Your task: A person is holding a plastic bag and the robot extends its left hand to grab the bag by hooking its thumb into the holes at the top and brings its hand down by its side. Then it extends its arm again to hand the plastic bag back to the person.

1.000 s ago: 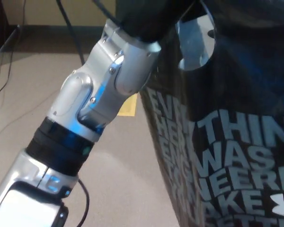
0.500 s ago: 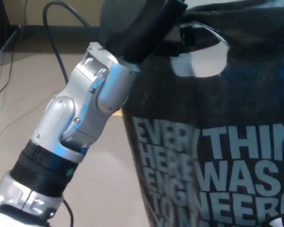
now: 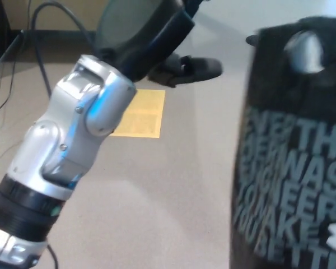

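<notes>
Your left black three-fingered hand (image 3: 157, 39), upper centre, is empty with fingers spread, apart from the black printed plastic bag (image 3: 294, 157) at right; likely the hand-back is finished, so withdraw.

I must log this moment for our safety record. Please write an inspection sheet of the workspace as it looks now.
Surface: beige floor; no table seen.
Job's things: black plastic bag with pale lettering at picture right, handle hole near its top, apart from the left hand.
Clutter: yellow sheet flat on the floor.
Hands: left hand extended, a finger pointing toward the bag, holding nothing; right hand not in view.
Cables: dark cables on the floor at upper left.
Surroundings: baseboard along the far edge.
</notes>
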### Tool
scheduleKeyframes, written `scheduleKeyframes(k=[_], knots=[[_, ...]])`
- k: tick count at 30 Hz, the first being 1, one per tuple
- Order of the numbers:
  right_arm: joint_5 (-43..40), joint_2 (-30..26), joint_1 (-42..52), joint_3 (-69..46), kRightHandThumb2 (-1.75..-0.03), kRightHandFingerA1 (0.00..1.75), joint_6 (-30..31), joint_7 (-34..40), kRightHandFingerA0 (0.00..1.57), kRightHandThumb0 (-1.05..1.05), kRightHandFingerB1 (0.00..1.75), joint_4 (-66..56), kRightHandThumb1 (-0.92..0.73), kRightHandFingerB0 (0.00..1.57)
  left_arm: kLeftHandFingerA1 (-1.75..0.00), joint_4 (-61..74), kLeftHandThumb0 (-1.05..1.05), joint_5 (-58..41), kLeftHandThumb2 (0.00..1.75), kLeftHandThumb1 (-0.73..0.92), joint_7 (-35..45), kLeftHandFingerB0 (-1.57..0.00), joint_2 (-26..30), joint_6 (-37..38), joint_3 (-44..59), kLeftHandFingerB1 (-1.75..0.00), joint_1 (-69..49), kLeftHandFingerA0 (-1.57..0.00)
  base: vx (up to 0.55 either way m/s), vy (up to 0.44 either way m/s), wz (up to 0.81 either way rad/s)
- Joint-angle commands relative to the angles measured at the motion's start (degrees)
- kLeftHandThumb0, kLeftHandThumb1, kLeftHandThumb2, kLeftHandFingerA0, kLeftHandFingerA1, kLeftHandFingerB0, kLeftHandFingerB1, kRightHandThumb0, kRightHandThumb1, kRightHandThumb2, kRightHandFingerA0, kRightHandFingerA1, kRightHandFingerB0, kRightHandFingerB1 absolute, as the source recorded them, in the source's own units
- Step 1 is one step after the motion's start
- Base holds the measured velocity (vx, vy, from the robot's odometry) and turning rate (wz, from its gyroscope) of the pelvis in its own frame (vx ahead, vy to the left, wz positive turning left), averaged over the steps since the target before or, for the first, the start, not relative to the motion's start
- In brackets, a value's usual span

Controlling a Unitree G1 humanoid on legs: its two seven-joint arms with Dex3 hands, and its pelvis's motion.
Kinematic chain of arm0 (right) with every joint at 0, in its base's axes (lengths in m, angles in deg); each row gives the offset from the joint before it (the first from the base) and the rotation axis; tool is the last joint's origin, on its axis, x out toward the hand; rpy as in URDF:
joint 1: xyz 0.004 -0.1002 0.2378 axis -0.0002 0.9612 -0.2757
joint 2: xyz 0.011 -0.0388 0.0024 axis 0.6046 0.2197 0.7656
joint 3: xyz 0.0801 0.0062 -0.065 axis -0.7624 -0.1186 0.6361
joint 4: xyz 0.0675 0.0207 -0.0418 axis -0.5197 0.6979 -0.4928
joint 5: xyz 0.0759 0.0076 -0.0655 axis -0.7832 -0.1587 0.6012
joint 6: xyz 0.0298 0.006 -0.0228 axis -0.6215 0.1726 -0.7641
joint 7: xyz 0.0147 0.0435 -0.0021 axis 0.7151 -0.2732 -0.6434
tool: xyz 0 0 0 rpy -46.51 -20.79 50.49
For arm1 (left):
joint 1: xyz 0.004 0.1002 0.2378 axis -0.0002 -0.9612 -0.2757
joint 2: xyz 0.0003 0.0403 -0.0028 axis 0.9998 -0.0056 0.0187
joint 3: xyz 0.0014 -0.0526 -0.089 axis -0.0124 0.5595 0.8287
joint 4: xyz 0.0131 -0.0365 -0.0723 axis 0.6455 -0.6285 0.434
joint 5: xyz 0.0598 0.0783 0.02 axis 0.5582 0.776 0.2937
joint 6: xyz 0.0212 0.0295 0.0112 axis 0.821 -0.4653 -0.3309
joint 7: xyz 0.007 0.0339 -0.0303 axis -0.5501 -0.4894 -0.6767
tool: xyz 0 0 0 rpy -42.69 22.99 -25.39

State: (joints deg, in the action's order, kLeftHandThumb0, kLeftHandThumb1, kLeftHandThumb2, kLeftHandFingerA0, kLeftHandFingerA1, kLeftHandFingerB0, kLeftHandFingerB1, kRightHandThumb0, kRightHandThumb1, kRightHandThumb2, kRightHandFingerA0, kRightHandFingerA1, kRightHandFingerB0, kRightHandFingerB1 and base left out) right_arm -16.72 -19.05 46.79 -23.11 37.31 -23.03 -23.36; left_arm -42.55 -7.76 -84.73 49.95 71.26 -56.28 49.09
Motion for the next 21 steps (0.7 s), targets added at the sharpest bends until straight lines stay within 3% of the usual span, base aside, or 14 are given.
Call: scheduleKeyframes(k=[1,3,4,7,10,11,12,13,15,16,17,19,20,21], knots=[[0.01,-0.9,0.28,-0.14,-0.9,0.82,0.1,-0.19,0.82,-0.36,0.63,0.29,-0.54,0.64,0.0,5.5,-0.81,-4.93,0.86,0.44,8.97,0.0,4.77,-3.05,3.39,-0.01,-6.18,0.0,0.0,0.0,0.0],[0.19,-0.94,-0.06,-0.04,-0.9,0.81,1.02,-0.16,0.83,-0.36,0.62,0.24,-0.54,0.62,-0.02,7.06,-0.78,-6.65,0.85,0.42,8.09,0.0,6.33,-1.4,5.72,-0.02,-9.93,0.0,0.0,0.0,0.0],[0.18,-0.92,0.06,-0.05,-0.6,0.68,1.33,-0.16,0.84,-0.34,0.45,0.24,-0.65,0.7,-0.05,7.65,-0.77,-7.62,0.84,0.42,7.84,0.0,7.03,-0.37,6.74,-0.04,-12.02,0.0,0.0,0.0,0.0],[0.13,-1.05,0.4,-0.14,-0.6,0.61,1.25,0.04,0.83,-0.34,0.45,0.53,-0.66,0.69,0.0,8.57,-0.78,-10.5,0.82,0.45,6.93,0.0,9.6,3.48,9.94,0.0,-19.72,0.0,0.0,0.0,0.0],[-1.42,-0.73,1.39,-1.28,-0.6,0.59,0.05,-0.75,0.81,-0.31,0.44,0.65,-0.65,0.65,-0.26,8.54,-0.61,-12.96,0.78,0.38,3.12,-0.02,9.52,6.98,13.87,-0.18,-31.54,-0.03,0.0,0.0,0.0],[-1.5,-0.79,1.4,-1.44,-0.6,0.57,-0.26,-0.62,0.78,-0.3,0.42,0.85,-0.65,0.62,-0.29,7.73,-0.63,-13.45,0.55,0.45,1.73,-0.02,9.43,8.82,14.88,-0.25,-35.34,-0.06,0.0,0.0,0.0],[-1.45,-0.74,1.57,-1.45,-0.6,0.55,-0.46,-0.49,0.77,-0.3,0.42,0.97,-0.65,0.59,-0.35,7.26,-0.58,-13.77,0.77,0.37,1.04,-0.03,9.32,9.95,15.63,-0.23,-38.18,-0.03,0.0,0.0,0.0],[-1.4,-0.59,1.87,-1.44,-0.6,0.55,-0.6,-0.42,0.77,-0.3,0.42,1.01,-0.65,0.59,-0.35,7.06,-0.58,-14.07,0.77,0.37,0.72,-0.03,9.2,10.64,16.22,-0.23,-40.46,-0.03,0.0,0.0,0.0],[-1.29,-0.6,2.08,-1.41,-0.6,0.53,-0.68,-0.66,0.75,-0.3,0.4,1.22,-0.66,0.55,-0.31,5.13,-0.62,-14.88,0.54,0.42,-0.59,-0.1,8.64,12.56,17.36,-0.24,-45.19,-0.11,0.0,0.0,0.0],[-1.42,-0.54,1.78,-1.6,-0.6,0.52,-0.62,-0.95,0.74,-0.29,0.4,1.57,-0.66,0.54,-0.39,2.18,-0.57,-15.46,0.76,0.38,-1.73,-0.06,8.27,13.96,18.37,-0.32,-48.94,-0.01,0.0,0.0,0.0],[-1.56,-0.44,1.63,-1.78,-0.6,0.51,-0.41,-0.99,0.73,-0.27,0.4,1.65,-0.66,0.54,-0.29,-0.24,-0.58,-16.16,0.54,0.43,-2.42,-0.11,7.74,14.96,19.05,-0.27,-51.22,-0.11,0.0,0.0,0.0],[-1.47,-0.38,1.97,-1.83,-0.59,0.5,-0.67,-0.67,0.72,-0.26,0.4,1.65,-0.65,0.55,-0.35,-4.75,-0.64,-16.83,0.74,0.43,-4.3,-0.03,7.0,17.4,20.08,-0.33,-54.8,-0.02,0.0,0.0,0.0],[-1.43,-0.39,2.15,-1.8,-0.6,0.5,-0.86,-0.73,0.72,-0.27,0.4,1.66,-0.66,0.55,-0.49,-8.6,-0.32,-16.34,0.82,0.21,-6.53,0.0,6.44,18.57,20.83,-0.48,-56.83,0.0,0.0,0.0,0.0],[-1.33,-0.38,2.16,-1.73,-0.6,0.51,-0.76,-0.66,0.73,-0.28,0.4,1.69,-0.66,0.55,-0.49,-10.41,-0.33,-16.19,0.83,0.22,-7.44,0.0,6.31,19.44,21.1,-0.48,-57.38,0.0,0.0,0.0,0.0]])
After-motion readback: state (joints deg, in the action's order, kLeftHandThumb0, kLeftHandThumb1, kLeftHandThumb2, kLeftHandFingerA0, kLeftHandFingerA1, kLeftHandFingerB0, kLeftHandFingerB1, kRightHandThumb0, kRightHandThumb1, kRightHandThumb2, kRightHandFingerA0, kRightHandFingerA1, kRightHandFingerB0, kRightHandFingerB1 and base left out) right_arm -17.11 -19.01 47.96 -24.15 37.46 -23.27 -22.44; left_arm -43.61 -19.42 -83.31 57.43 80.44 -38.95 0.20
